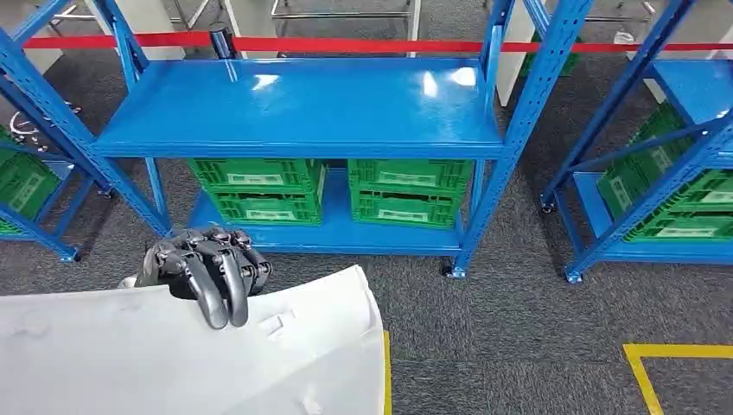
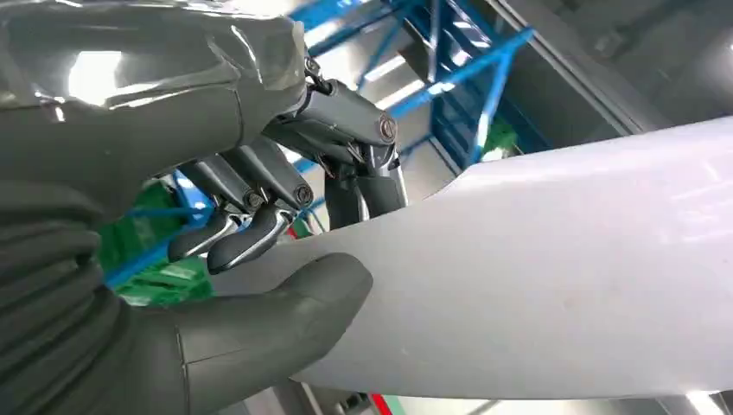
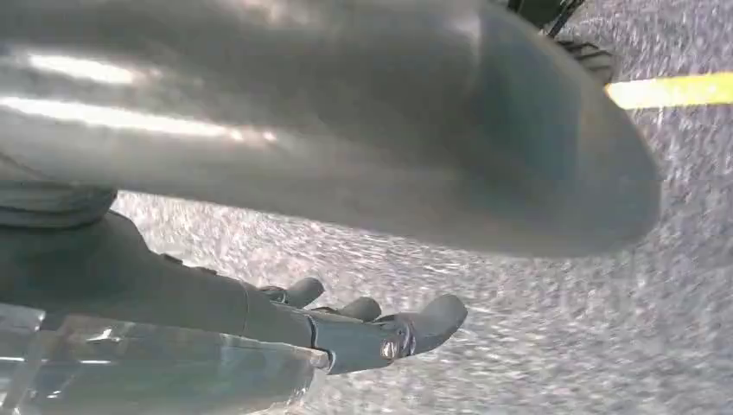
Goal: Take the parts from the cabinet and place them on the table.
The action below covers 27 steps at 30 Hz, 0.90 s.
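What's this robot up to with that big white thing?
The robot's left hand grips the edge of a large white part, fingers over the top and thumb beneath. It faces a blue shelving rack with green crates on the lower shelf. Its right hand hangs over the grey carpet, holding nothing.

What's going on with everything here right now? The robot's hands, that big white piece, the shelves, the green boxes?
left hand: gripping the white part, fingers curled over its edge, thumb under it
white part: held up off the floor, in front of the robot
right hand: holding nothing, fingers stretched out above the grey carpet
blue rack: top shelf bare
green crates: stacked in pairs on the bottom shelf
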Each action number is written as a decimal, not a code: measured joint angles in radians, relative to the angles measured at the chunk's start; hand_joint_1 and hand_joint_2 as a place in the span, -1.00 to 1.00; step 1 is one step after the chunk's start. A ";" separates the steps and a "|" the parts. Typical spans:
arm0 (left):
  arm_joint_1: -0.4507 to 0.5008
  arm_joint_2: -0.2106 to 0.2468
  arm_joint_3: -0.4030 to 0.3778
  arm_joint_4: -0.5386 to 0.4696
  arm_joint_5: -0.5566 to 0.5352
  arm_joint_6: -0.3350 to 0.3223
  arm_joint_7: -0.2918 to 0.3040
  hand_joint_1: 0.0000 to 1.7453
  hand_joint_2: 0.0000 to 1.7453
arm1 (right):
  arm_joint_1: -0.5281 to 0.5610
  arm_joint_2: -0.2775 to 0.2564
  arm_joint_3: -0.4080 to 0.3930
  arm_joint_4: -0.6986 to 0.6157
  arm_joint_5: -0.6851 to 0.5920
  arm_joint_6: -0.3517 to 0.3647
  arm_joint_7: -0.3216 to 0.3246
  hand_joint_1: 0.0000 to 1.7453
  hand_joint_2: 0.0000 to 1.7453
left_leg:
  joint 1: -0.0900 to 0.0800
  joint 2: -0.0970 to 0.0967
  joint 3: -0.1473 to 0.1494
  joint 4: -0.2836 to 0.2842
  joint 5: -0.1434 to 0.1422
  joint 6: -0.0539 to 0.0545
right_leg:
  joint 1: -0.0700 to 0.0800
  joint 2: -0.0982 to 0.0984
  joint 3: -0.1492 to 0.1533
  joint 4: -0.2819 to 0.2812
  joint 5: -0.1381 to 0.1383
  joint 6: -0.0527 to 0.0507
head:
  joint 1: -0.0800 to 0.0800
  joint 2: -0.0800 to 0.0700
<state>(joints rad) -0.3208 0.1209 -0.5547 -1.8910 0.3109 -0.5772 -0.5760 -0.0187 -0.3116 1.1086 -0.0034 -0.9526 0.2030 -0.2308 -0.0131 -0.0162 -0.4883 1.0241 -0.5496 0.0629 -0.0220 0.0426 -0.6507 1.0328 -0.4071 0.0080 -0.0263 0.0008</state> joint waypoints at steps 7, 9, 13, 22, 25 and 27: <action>-0.042 -0.013 -0.029 -0.014 0.037 0.034 0.076 1.00 1.00 | 0.008 -0.012 0.000 0.003 -0.006 0.017 0.004 -1.00 -1.00 | -0.009 0.013 -0.031 -0.074 0.106 0.012 | -0.009 -0.023 -0.037 0.068 -0.079 -0.002 | 0.001 0.000; -0.043 -0.013 -0.035 -0.016 0.034 0.027 0.068 1.00 1.00 | 0.005 -0.017 0.000 0.003 -0.012 0.014 0.007 -1.00 -1.00 | -0.010 0.019 -0.068 -0.073 0.134 0.011 | -0.009 -0.026 -0.070 0.210 -0.163 -0.002 | 0.003 0.000; -0.042 -0.010 -0.042 -0.007 0.015 0.012 0.043 1.00 1.00 | 0.001 -0.015 -0.006 0.003 -0.069 0.011 -0.014 -1.00 -1.00 | -0.005 0.028 -0.153 -0.062 0.193 -0.004 | -0.022 -0.035 0.023 0.197 -0.078 0.062 | 0.003 0.000; -0.032 -0.002 -0.032 -0.012 -0.009 0.025 0.043 1.00 1.00 | -0.016 -0.008 -0.017 0.003 -0.128 -0.071 -0.178 -1.00 -1.00 | 0.010 0.025 -0.236 0.077 0.099 -0.065 | -0.013 -0.049 0.118 -0.014 -0.103 -0.009 | -0.002 0.000; -0.023 0.004 -0.019 -0.017 -0.009 0.027 0.049 1.00 1.00 | -0.022 -0.005 -0.016 0.003 -0.143 -0.096 -0.232 -1.00 -1.00 | 0.019 0.024 -0.269 0.289 -0.019 -0.077 | -0.011 -0.048 0.075 -0.011 -0.062 -0.009 | -0.002 0.000; -0.020 0.006 -0.016 -0.017 -0.009 0.027 0.053 1.00 1.00 | -0.022 -0.004 -0.015 0.003 -0.144 -0.098 -0.237 -1.00 -1.00 | 0.021 0.022 -0.223 0.289 0.029 -0.074 | -0.008 -0.048 0.040 -0.011 -0.035 -0.005 | -0.002 0.000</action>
<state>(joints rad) -0.3409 0.1274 -0.5703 -1.9081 0.3017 -0.5505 -0.5230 -0.0403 -0.3155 1.0937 -0.0008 -1.0967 0.1049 -0.4681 0.0074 0.0055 -0.7109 1.3135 -0.5202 -0.0106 -0.0302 -0.0052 -0.6106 1.0220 -0.4422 0.0031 -0.0282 0.0008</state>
